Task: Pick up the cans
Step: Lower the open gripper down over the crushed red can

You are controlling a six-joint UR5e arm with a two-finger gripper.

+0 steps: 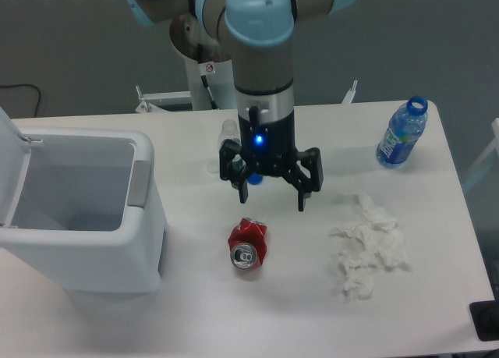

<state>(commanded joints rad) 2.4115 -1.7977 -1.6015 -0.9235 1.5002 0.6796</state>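
A small crushed red can with a silver top and pull tab lies on the white table, near its middle front. My gripper hangs above the table just behind the can, a little up and to the right of it. Its two black fingers are spread apart and hold nothing. The can is apart from the fingers.
A white open bin stands at the left. A blue-labelled plastic bottle stands at the back right. A small clear bottle is partly hidden behind the gripper. Crumpled white tissue lies to the right of the can.
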